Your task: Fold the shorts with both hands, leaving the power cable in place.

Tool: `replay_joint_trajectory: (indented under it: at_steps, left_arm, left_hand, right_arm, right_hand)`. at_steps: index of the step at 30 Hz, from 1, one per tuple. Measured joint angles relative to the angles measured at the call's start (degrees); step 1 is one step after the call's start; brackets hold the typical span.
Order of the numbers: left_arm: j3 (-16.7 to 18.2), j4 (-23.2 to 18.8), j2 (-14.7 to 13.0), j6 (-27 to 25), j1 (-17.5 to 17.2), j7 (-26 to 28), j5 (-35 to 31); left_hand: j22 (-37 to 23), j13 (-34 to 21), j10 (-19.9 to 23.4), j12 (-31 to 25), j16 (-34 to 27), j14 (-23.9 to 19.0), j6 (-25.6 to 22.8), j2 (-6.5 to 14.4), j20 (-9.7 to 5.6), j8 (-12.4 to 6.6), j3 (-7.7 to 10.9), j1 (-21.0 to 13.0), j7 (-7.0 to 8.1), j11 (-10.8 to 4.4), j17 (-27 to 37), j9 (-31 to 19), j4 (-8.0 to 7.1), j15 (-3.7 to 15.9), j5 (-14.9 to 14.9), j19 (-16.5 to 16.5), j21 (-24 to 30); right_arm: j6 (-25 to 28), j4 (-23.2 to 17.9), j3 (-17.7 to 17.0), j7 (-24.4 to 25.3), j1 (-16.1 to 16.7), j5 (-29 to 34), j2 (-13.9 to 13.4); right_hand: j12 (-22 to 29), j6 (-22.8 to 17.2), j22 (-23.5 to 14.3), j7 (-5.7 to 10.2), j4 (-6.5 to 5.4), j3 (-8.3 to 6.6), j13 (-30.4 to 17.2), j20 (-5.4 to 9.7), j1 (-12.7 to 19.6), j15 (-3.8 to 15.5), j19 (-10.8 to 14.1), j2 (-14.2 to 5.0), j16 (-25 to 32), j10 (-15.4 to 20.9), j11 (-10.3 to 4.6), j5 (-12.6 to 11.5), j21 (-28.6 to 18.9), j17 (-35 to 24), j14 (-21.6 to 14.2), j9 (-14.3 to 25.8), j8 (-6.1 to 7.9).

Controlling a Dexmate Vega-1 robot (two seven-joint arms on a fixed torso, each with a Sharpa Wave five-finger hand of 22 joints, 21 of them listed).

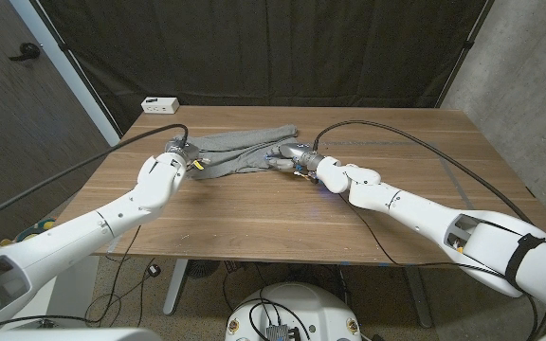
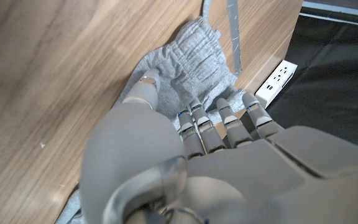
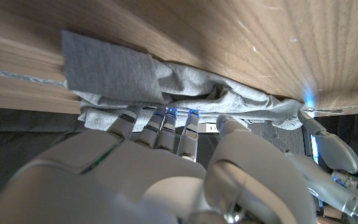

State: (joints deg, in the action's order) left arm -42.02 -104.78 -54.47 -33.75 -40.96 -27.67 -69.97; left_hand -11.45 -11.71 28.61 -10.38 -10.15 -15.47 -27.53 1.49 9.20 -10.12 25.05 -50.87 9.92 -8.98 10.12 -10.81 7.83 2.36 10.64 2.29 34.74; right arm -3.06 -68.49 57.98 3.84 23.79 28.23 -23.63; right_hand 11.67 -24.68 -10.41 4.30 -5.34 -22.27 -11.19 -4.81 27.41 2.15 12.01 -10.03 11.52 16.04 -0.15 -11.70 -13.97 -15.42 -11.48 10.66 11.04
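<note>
Head view: grey shorts (image 1: 245, 152) lie crumpled on the wooden counter (image 1: 282, 218), a little past its centre toward 12 o'clock, bunched into a loose band running from 9 to 3 o'clock. One flap of fabric reaches out toward 1 o'clock.

Left robot hand (image 1: 184, 154) sits on the 9 o'clock end of the shorts. Left wrist view shows its fingers (image 2: 199, 124) curled down into the ribbed waistband, thumb pressed on the cloth beside them; it is touching the shorts (image 2: 191, 59), still part open.

Right robot hand (image 1: 290, 157) is at the 3 o'clock end. Right wrist view has its fingertips (image 3: 160, 121) tucked into the gathered folds of the shorts (image 3: 166, 87), thumb against the fabric; still part open as well. A small blue glow shows at the fingers.

A dark cable (image 1: 425, 152) arcs across the counter from beside the right robot hand out toward 3 o'clock. A white power strip (image 1: 160, 104) sits at the far corner, about 10 o'clock from the shorts; it also shows in the left wrist view (image 2: 277, 81), just beyond the cloth. Black curtain (image 1: 273, 47) hangs behind the counter.
</note>
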Motion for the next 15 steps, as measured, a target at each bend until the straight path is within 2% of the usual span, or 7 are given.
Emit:
replay_joint_trajectory:
  at_steps: [1, 2, 5, 6, 10, 11, 15]
  left_arm:
    - [0.38, -0.98, -0.41, -1.19, -0.32, -5.12, 0.48]
    - [0.68, -1.64, -0.71, -1.44, -0.56, -6.34, 0.37]
    - [1.58, -3.63, -1.58, -1.73, -1.23, -7.59, 0.09]
    - [1.85, -4.31, -1.88, -2.1, -1.5, -10.01, -1.1]
    - [2.44, -5.98, -2.7, -2.15, -2.3, -10.63, -1.51]
    - [2.5, -6.18, -2.81, -2.15, -2.46, -10.63, -4.18]
    - [3.05, -6.84, -3.18, -1.76, -3.7, -13.79, -6.9]
  left_hand:
    - [0.0, 0.0, -0.46, 0.0, 0.0, 0.24, 0.41, 0.01, -0.12, 0.0, 0.01, 0.01, -0.01, 0.04, -0.13, 0.0, 0.0, -0.03, 0.0, 0.12, 0.0]
    - [0.0, 0.0, -1.02, 0.0, 0.0, 0.76, 0.87, -0.11, -0.23, 0.0, -0.2, -0.11, -0.14, 0.01, -0.24, 0.0, 0.22, -0.12, 0.0, 0.24, -0.04]
    - [0.0, 0.0, -2.68, 0.0, 0.0, 1.78, 3.01, -0.21, -0.41, 0.31, -0.55, -0.21, -0.1, -0.03, -0.25, 0.0, 0.56, -0.12, 0.0, 0.41, -0.21]
    - [0.0, 0.0, -3.36, 0.0, 0.0, 2.38, 3.84, -0.49, -0.62, 0.4, -0.74, -0.4, -0.08, -0.14, -0.19, 0.0, 0.74, -0.11, 0.0, 0.62, -0.42]
    - [0.27, -0.01, -5.76, -0.01, 0.0, 4.04, 7.91, -2.55, -0.82, 0.43, -2.28, 0.63, -0.09, -0.46, -0.1, 0.0, 0.7, -0.13, 0.61, 0.82, -0.64]
    - [0.27, -0.01, -6.16, -0.01, 0.0, 4.33, 8.74, -2.8, -0.81, 0.43, -2.54, 0.88, -0.3, -0.42, -0.1, 0.0, 0.62, -0.25, 0.8, 0.82, -0.69]
    - [0.27, -0.01, -10.07, -0.01, 0.0, 6.84, 14.73, -4.13, -1.13, 0.43, -4.23, 1.45, -1.54, -0.61, -0.1, 0.0, 0.33, -0.21, 2.0, 1.13, -1.08]
  right_arm:
    - [-0.01, -0.16, 0.05, 0.14, 0.05, 0.09, -0.1]
    - [-0.01, -0.16, 0.05, 0.15, 0.05, 0.1, -0.1]
    - [0.0, -0.53, 0.08, 0.43, 0.29, 0.32, -0.19]
    - [0.01, -0.53, 0.08, 0.47, 0.29, 0.34, -0.19]
    - [0.19, -1.14, 0.08, 0.86, 0.66, 0.48, -0.33]
    - [0.24, -1.74, 0.04, 0.9, 1.09, 0.5, -0.48]
    - [0.6, -2.31, -0.05, 1.04, 1.49, 0.61, -0.59]
  right_hand:
    - [0.0, 0.0, 0.0, 0.0, 0.13, -0.13, 0.0, 0.0, 0.0, -0.04, 0.0, 0.0, 0.0, 0.15, -0.15, 0.0, 0.0, 0.0, -0.04, 0.0, 0.0]
    - [0.0, 0.0, 0.0, 0.0, 0.13, -0.13, 0.0, 0.0, 0.0, -0.1, 0.0, 0.0, 0.0, 0.15, -0.15, 0.0, 0.0, 0.0, -0.1, 0.0, 0.0]
    - [0.0, 0.0, 0.0, 0.0, 0.13, -0.13, 0.0, 0.15, 0.0, 0.11, 0.14, 0.0, 0.44, 0.15, -0.15, 0.0, 0.0, 0.26, -0.3, 0.0, 0.0]
    - [0.0, 0.0, 0.0, 0.0, 0.13, -0.13, 0.0, 0.2, 0.0, 0.11, 0.2, 0.0, 0.45, 0.15, -0.15, 0.0, 0.0, 0.27, -0.3, 0.0, 0.0]
    - [0.0, 0.0, 0.0, 0.0, 0.36, -0.37, 0.0, 0.2, 0.0, 0.3, 0.2, 0.0, 0.45, 0.15, -0.15, 0.0, 0.0, 0.26, -0.52, 0.01, 0.0]
    - [0.0, 0.0, 0.0, 0.0, 0.36, -0.37, 0.0, 0.2, 0.0, 0.11, 0.2, 0.0, 0.45, 0.15, -0.15, 0.0, 0.0, 0.26, -0.7, 0.01, 0.0]
    - [0.0, 0.01, 0.0, 0.0, 0.47, -0.48, -0.01, 0.03, 0.3, 0.11, 0.63, -0.31, 0.45, 0.15, -0.15, 0.0, 0.0, 0.26, -0.7, 0.01, 0.0]
